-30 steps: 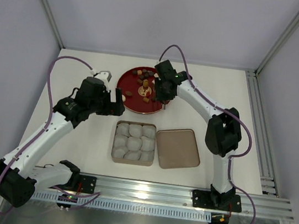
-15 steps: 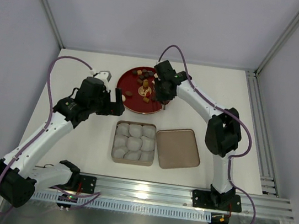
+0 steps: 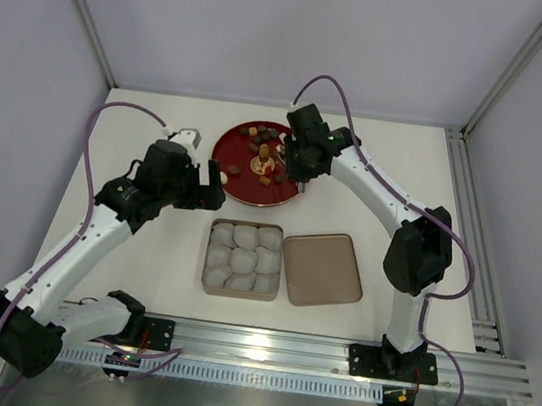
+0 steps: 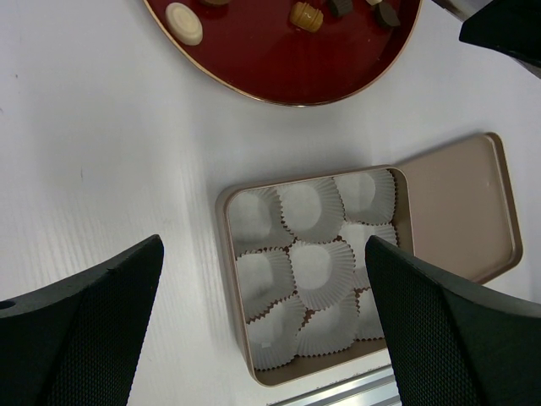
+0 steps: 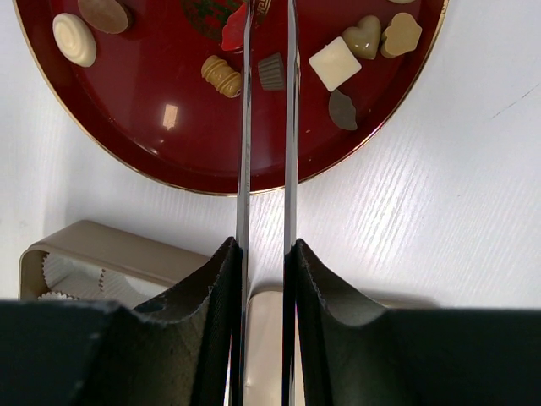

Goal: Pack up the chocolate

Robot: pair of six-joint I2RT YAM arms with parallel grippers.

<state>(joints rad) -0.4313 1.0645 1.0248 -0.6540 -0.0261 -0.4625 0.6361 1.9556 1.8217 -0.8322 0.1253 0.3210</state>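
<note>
Right gripper is clamped on the thin tongs, whose blades pass above a brown chocolate on the red plate. Left gripper hangs wide open and empty above the unfilled tin. Since the earlier frame, the right arm has shifted slightly rightward.

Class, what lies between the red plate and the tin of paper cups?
Nothing but bare white table. The plate and the tin sit apart, as the left wrist view shows.
</note>
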